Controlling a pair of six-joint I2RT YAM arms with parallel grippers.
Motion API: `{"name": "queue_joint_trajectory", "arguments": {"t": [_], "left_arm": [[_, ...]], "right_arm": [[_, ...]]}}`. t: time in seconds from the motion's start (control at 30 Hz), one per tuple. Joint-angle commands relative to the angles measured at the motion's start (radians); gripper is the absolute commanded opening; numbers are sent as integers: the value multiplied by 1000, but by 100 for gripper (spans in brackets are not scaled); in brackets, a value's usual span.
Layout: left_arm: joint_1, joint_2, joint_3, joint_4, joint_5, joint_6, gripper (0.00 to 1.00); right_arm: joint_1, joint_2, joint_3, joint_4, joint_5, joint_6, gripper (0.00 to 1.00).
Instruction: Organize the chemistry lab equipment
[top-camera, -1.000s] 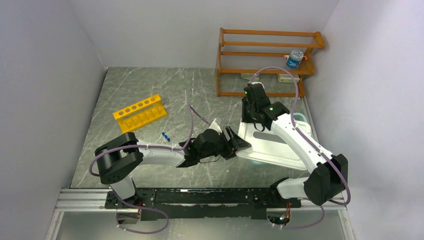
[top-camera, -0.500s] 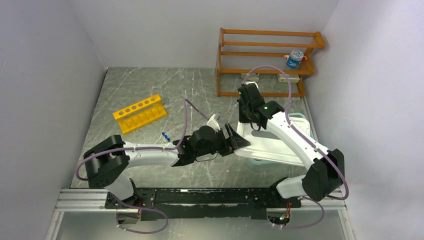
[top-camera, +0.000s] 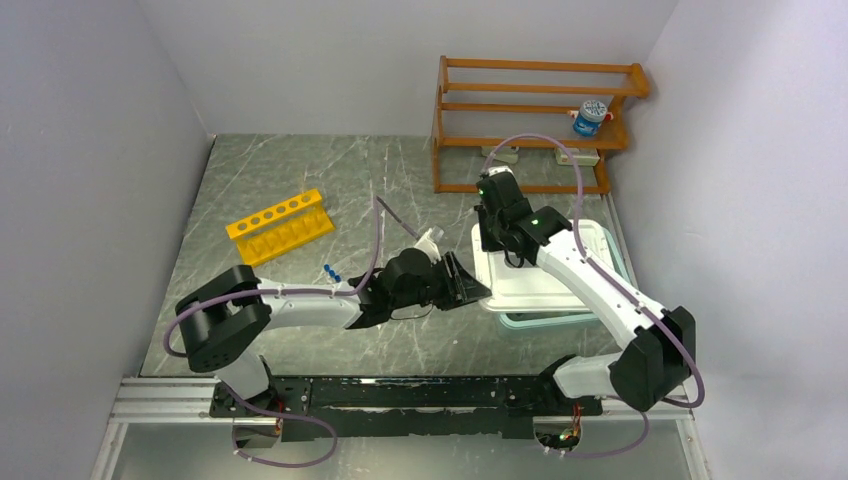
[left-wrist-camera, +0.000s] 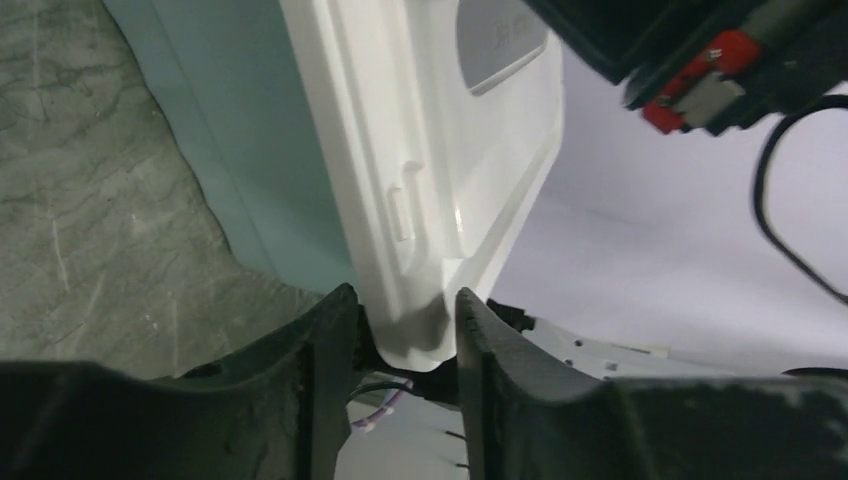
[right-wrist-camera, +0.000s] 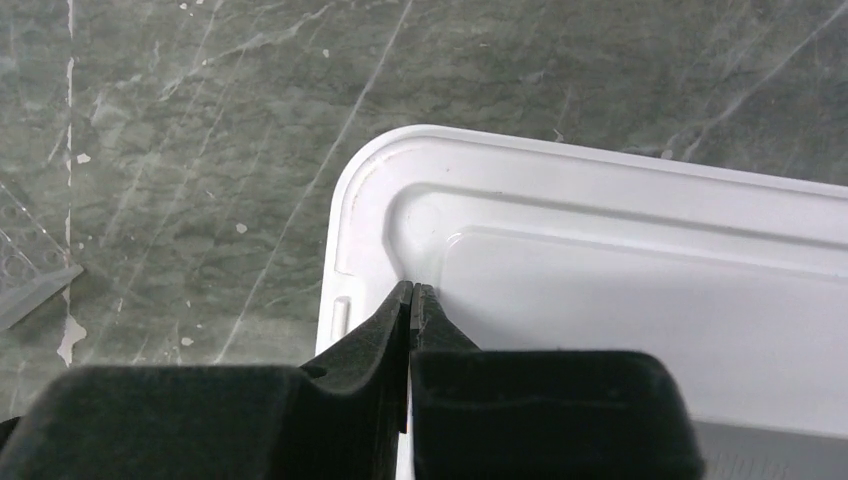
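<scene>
The lid (top-camera: 515, 283) had come down flat onto the tub (top-camera: 545, 322). My right claw (right-wrist-camera: 411, 290) had closed tight atop its far corner, and my left claw (left-wrist-camera: 405, 297) was closing around the near one. Rack (top-camera: 279, 227) and tubes (top-camera: 331, 271) lay outside, unsorted.

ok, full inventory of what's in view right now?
yellow holed rack: 1, yellow, table's left-centre
tiny blue-capped tubes: about three, blue, just near-right of the rack
orange wooden shelf: 1, orange, far right by the wall
small container: 1, blue and white, shelf's right end
pale flat items: 2, whitish, shelf's lower level; too small to identify
tub: 1, pale teal, right of centre
white lid: 1, white, over the tub
table: 1, grey marbled
left arm: white and black, jaws closing around the lid's near-left corner
right arm: white and black, jaws shut, tips at the lid's far-left corner
</scene>
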Motion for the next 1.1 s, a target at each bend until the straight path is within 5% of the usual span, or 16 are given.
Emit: {"name": "queue_joint_trajectory", "arguments": {"t": [0.0,0.23,0.6,1.07], "left_arm": [[0,27,50,48,69,33,41],[-19,53,60,83,94,25,19],[-58,47,32,191,79,-133,7],[-89,125,34,321,144,-295,14]], "right_arm": [[3,-39,-20,-26,24,4,5],[2,-96,9,5,48,69,20],[0,-107,-25,26,75,106,28],[-1,-104,-51,19,116,135,29]]}}
